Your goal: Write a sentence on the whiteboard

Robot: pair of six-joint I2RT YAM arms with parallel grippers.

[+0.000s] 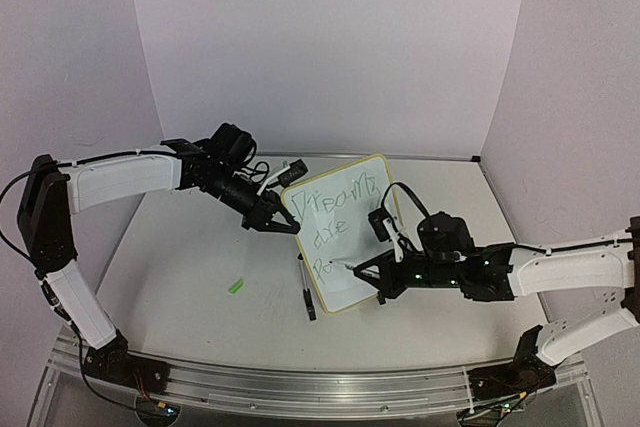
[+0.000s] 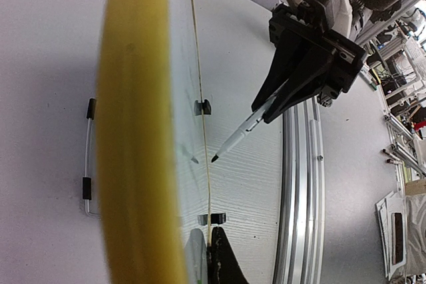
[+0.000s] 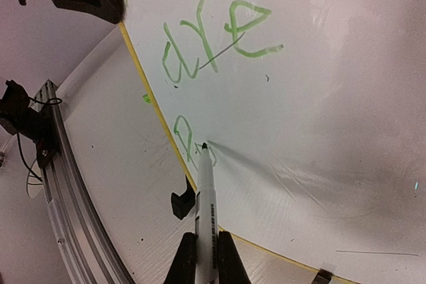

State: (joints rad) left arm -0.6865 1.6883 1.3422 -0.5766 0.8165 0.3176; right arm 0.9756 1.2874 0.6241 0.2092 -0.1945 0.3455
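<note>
The whiteboard (image 1: 345, 247), yellow-framed, stands tilted at the table's middle. Green words run down it: a scrawly top line (image 1: 335, 197), "are" (image 1: 328, 239), and a "P" (image 1: 322, 267) starting a third line. My left gripper (image 1: 285, 222) is shut on the board's upper left edge; its dark finger (image 2: 226, 264) presses the board's frame (image 2: 136, 131). My right gripper (image 1: 372, 275) is shut on a white marker (image 3: 205, 197). The marker's tip touches the board (image 3: 313, 118) just right of the "P" (image 3: 183, 134), below "are" (image 3: 213, 38).
A small green scrap (image 1: 236, 286) lies on the table left of the board. A thin rod with black ends (image 1: 306, 295) lies by the board's lower left corner. A black clip foot (image 3: 181, 204) holds the board's bottom edge. An aluminium rail (image 1: 320, 387) runs along the near edge.
</note>
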